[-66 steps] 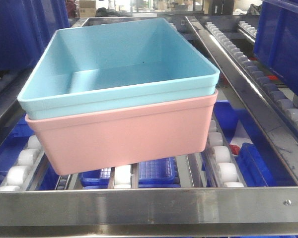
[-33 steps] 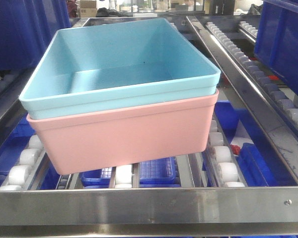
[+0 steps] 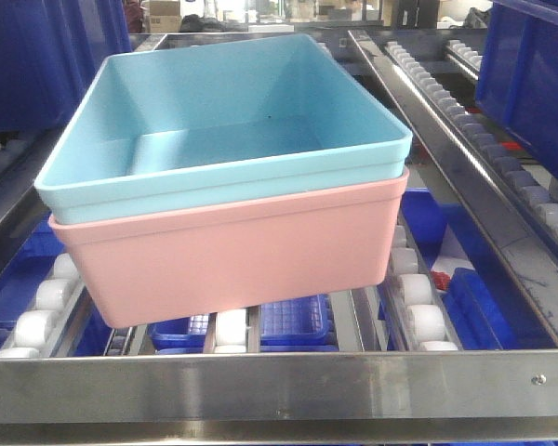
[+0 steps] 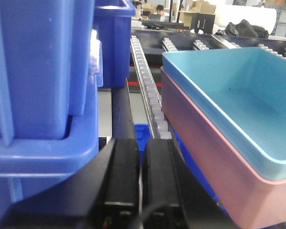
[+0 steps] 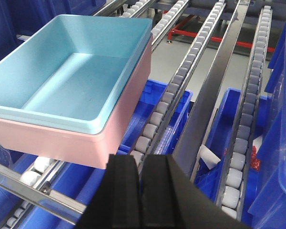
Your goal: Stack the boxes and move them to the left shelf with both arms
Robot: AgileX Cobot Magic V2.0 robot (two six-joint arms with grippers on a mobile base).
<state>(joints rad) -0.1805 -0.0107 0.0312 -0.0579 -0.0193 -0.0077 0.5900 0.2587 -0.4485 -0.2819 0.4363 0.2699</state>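
The light blue box (image 3: 260,139) is nested in the salmon pink box (image 3: 232,251), and the stack rests on the white rollers of the left shelf (image 3: 279,381), near its front steel rail. In the left wrist view the blue box (image 4: 238,95) and pink box (image 4: 205,143) lie to the right of my left gripper (image 4: 142,143), which is shut and holds nothing. In the right wrist view the stack, blue box (image 5: 71,71) over pink box (image 5: 128,95), sits up and to the left of my right gripper (image 5: 140,160). That gripper is also shut and empty, and neither gripper touches the boxes.
Dark blue crates stand at the right (image 3: 530,74) and left (image 3: 37,56) of the rack, one close beside my left gripper (image 4: 38,71). More blue crates (image 5: 229,119) lie under the roller lanes. Steel rails (image 5: 214,86) divide the lanes.
The stacked boxes shifted by only a few pixels; my left gripper has moved sideways and turned.
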